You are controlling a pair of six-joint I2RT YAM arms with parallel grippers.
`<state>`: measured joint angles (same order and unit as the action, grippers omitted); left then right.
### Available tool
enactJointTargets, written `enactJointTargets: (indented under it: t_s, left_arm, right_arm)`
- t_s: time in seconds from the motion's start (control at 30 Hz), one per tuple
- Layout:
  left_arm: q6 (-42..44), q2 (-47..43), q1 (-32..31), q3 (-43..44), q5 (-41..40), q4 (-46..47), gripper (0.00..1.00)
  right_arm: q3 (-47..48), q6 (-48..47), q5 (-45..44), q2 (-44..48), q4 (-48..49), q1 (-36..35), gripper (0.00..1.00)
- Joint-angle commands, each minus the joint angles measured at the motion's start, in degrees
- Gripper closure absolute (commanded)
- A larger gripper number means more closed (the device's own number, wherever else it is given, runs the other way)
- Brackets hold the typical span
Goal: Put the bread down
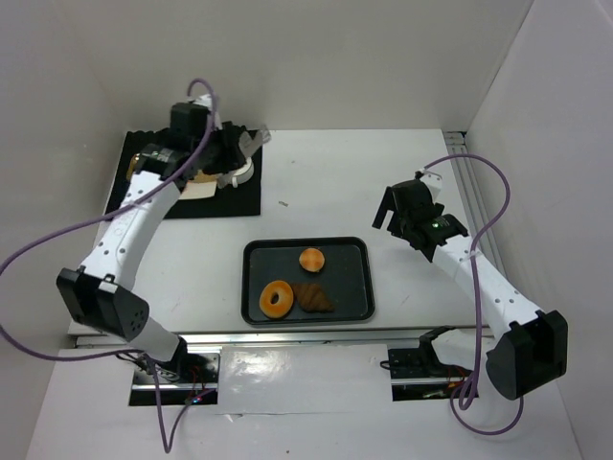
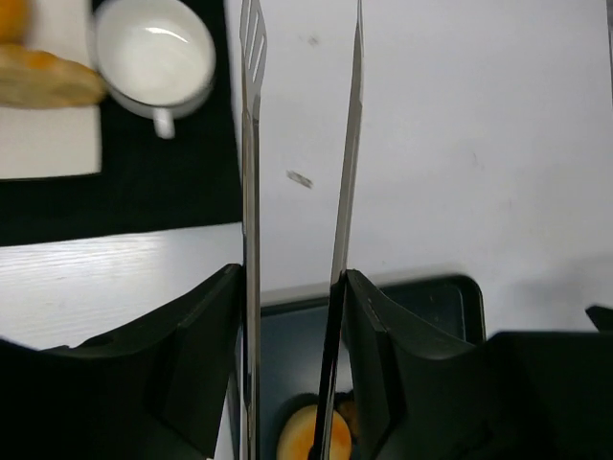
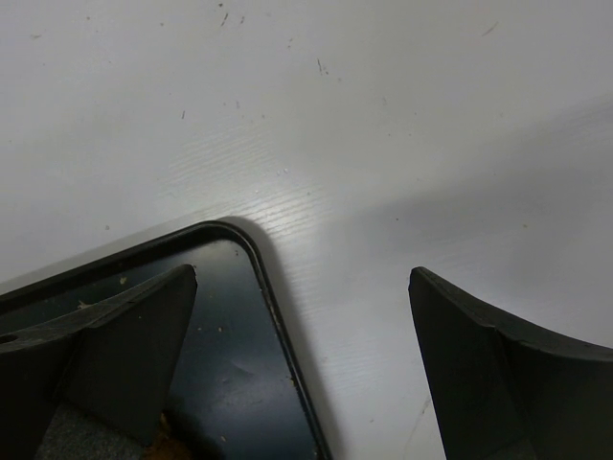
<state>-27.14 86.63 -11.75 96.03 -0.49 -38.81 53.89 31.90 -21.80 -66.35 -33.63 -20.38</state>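
Counting one black tray (image 1: pixel 306 243), holding three baked pieces: one round bun (image 1: pixel 311 259), one ring doughnut (image 1: pixel 278 299), one croissant (image 1: pixel 314 299). Also counting one black mat (image 1: pixel 235 199), carrying one white mug (image 2: pixel 153 53), one white napkin (image 2: pixel 48 139) and two further bread pieces (image 2: pixel 48 81), making five bread items altogether. Tallying one pair of metal tongs (image 2: pixel 251 144), and two grippers: one left gripper (image 2: pixel 292 278), one right gripper (image 3: pixel 302 278).

No legible text, label, brand, number or sign anywhere in the three views.
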Motion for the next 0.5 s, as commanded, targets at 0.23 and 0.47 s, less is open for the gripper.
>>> enactJointTargets:
  t_s: [0.23,0.47]
  left_arm:
    - [-0.7,18.3,-10.4,1.9,-0.7,13.6,0.45]
    - [2.7,31.3,-13.1,9.3,-6.4,16.5,0.42]
  right_arm:
    - [0.2,-0.2,-0.9,1.7,1.2,-0.4,0.01]
    - [0.2,-0.7,-3.6,1.2,0.1,0.1,0.01]
